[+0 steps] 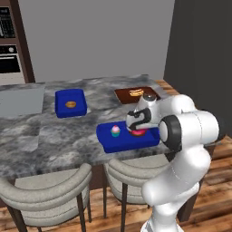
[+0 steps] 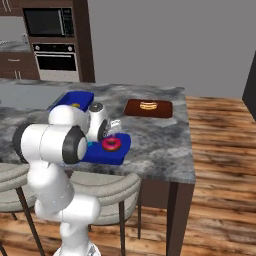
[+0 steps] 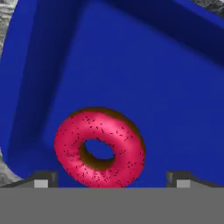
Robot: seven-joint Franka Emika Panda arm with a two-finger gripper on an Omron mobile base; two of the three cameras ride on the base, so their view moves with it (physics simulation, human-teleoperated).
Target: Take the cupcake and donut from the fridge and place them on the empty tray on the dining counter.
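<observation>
- Two small dark finger tips of the gripper [image 3: 109,181] poke up at the near edge of the hand view, spread wide apart, with nothing between them.
- Just past them the donut [image 3: 99,147] lies flat on the floor of the blue tray [image 3: 175,96]. It looks let go, and it sits near one corner of the tray.
- The cupcake [image 1: 115,131] stands upright in the same tray, to the left of the donut, a little apart from it.
- That tray rests near the front edge of the dining counter [image 1: 45,131].
- I think both treats are where they belong, so the job looks nearly done.
- What could go wrong: the fingers are low and close to the donut. If the hand slides sideways instead of going up, a finger could bump it.
- A hard bump could also push the tray toward the counter's edge or knock the cupcake over.
</observation>
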